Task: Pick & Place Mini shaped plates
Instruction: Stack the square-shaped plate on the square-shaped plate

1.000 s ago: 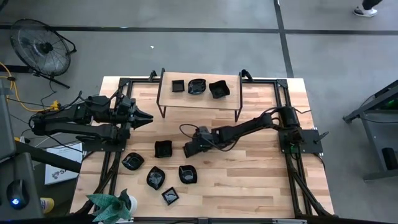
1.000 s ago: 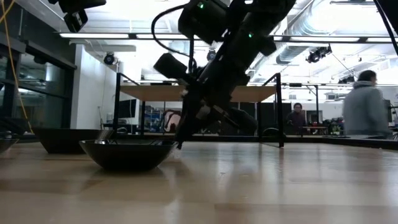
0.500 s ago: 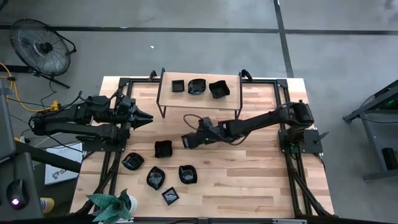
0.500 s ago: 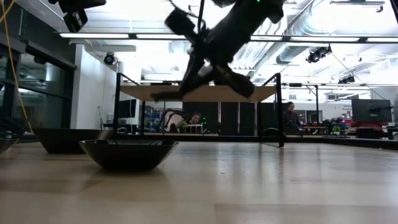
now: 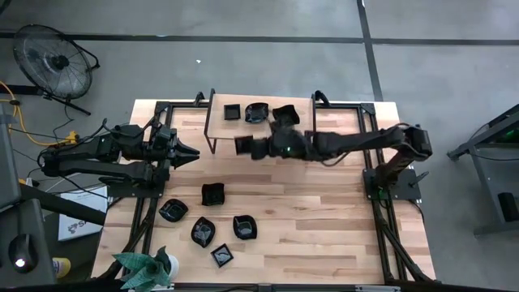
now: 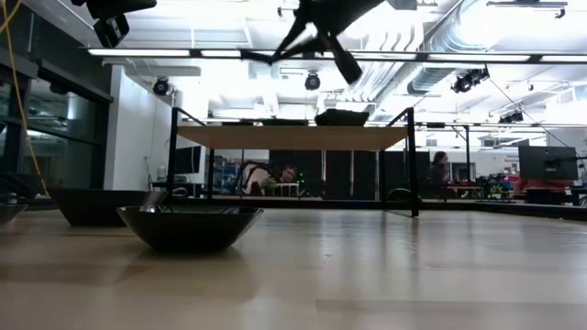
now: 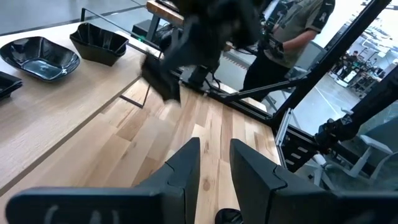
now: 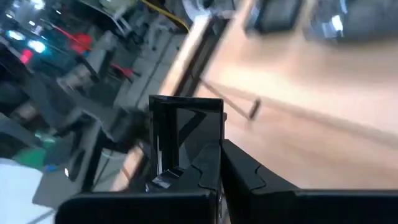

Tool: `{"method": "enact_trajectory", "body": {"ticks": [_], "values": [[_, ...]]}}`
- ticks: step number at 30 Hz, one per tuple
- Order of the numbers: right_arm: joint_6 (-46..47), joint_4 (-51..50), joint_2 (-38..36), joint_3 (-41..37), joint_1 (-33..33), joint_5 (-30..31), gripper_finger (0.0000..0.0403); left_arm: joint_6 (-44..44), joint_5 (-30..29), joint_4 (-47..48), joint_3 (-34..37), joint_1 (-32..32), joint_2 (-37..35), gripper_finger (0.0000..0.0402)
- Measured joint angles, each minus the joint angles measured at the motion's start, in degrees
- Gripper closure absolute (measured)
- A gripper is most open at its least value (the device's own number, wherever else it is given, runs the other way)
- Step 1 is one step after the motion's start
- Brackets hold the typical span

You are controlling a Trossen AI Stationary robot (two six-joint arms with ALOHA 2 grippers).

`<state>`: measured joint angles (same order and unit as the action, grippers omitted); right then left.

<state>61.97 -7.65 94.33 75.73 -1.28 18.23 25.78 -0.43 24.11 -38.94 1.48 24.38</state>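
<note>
Black and glossy, a square mini plate [image 5: 242,146] sits clamped in the right gripper [image 5: 250,147], and we see that it has travelled since a second ago: then the right arm reached low over the middle of the table beside the loose dishes, and now it stretches level along the front edge of the raised wooden shelf [image 5: 219,127]. In the low view the gripper [image 6: 275,50] has risen from table height to well above the shelf top. The right wrist view shows the square plate [image 8: 186,134] standing upright on edge, pinched between the fingers [image 8: 208,165] at its lower rim, so we read the jaws as narrow and holding it.

On the shelf we count three dishes: a small square one [image 5: 233,112], a roundish one [image 5: 257,113] and a wavy-edged one [image 5: 285,114]. The held plate hangs just in front of the shelf, below the small square dish in the high view.

Five more plates lie on the table, well apart from the right gripper: a square one [image 5: 212,194], then others [image 5: 173,210], [image 5: 203,231], [image 5: 244,227], [image 5: 221,255].

At the table's left side the left gripper [image 5: 188,152] has not moved; its fingers [image 7: 186,163] stand a little apart, holding nothing.
</note>
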Motion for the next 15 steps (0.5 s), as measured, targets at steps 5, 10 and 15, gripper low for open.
{"method": "enact_trajectory", "body": {"ticks": [5, 10, 15], "values": [[-7.12, -4.00, -0.15, 8.41, -3.44, -0.34, 0.0403, 0.00, 0.00, -0.01, 0.00, -0.01, 0.00, 0.0317], [-12.96, -11.40, 1.84, 18.10, -7.97, -0.93, 0.0403, 0.01, 0.00, -0.04, 0.00, -0.01, 0.00, 0.0317], [-14.39, -13.34, 4.28, 24.17, -11.90, -4.52, 0.0403, 0.02, 0.00, -0.02, 0.00, 0.00, 0.00, 0.0317]]}}
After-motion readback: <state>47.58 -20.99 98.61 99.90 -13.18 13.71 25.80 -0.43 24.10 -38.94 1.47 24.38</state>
